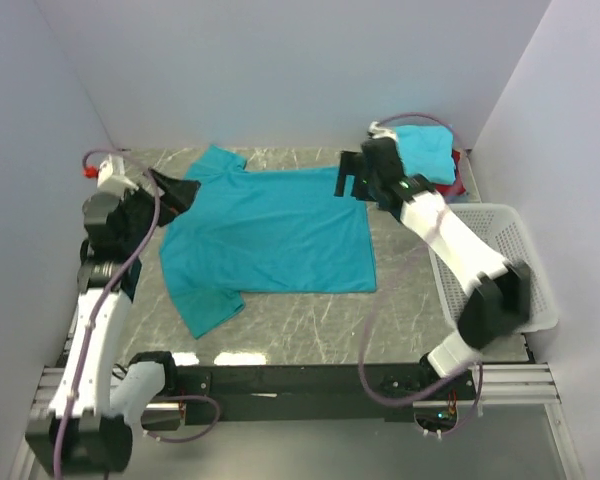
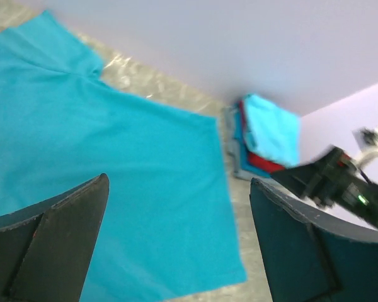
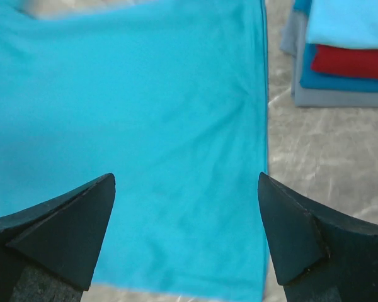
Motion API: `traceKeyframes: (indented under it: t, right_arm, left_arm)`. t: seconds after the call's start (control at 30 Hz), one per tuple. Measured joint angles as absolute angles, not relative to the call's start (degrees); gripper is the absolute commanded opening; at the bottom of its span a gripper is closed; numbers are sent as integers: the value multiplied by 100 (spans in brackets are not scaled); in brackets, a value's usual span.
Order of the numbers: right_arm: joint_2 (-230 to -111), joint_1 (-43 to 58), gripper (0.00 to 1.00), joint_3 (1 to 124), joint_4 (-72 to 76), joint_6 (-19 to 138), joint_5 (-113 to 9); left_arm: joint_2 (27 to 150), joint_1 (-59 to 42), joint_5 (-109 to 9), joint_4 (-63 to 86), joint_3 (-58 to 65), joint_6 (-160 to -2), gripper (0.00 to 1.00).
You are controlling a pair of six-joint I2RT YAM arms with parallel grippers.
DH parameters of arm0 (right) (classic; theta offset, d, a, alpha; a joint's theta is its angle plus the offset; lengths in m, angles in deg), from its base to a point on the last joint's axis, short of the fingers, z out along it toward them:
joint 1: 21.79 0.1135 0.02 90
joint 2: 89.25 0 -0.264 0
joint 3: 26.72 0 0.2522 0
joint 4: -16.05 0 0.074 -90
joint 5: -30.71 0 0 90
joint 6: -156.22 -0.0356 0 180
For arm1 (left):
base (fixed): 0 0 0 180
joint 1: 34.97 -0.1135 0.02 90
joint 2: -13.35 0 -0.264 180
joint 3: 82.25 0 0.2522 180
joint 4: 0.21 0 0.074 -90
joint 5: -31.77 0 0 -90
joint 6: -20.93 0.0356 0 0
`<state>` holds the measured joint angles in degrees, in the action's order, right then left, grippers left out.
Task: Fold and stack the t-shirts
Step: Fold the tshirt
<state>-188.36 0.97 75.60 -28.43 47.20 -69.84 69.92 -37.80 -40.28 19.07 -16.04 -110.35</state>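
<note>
Shirt (image 1: 270,235): teal, spread flat mid-table, not yet folded.
Stack (image 1: 427,152): folded shirts, far right corner, finished.
Left gripper (image 1: 177,190): jaws apart, empty, by far sleeve.
Right gripper (image 1: 352,178): jaws apart, empty, over far hem corner.

Folded t-shirts (image 1: 427,150) partly behind right arm (image 1: 450,238)
</note>
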Motion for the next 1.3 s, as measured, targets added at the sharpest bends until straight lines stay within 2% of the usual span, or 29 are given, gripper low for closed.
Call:
traceKeyframes:
  t: [0.1, 0.2, 0.33, 0.53, 0.9, 1.3]
  right_arm:
    - [-17011, 257, 100, 6119, -2157, 4315, -7056]
    - [-15752, 202, 100, 4979, -1654, 3961, -7174]
    - [-14970, 123, 100, 3833, -1364, 3544, -7336]
    - [-15062, 73, 100, 3392, -1372, 3238, -7364]
    - [-15838, -32, 100, 3606, -1407, 3166, -7237]
    - [-16144, -344, 100, 3733, -1523, 3183, -7180]
  left_arm:
    - [5989, -3782, -3993, 2202, -2183, -11286, 99]
    - [5467, -3771, -4071, 3031, -2765, -11415, 99]
    - [5078, -3710, -4364, 4379, -3556, -11633, 99]
    - [4538, -3183, -4909, 5645, -3853, -12364, 100]
    - [4512, -2482, -5807, 5984, -4417, -13828, 100]
    - [6197, -2049, -6502, 6519, -4286, -14475, 99]
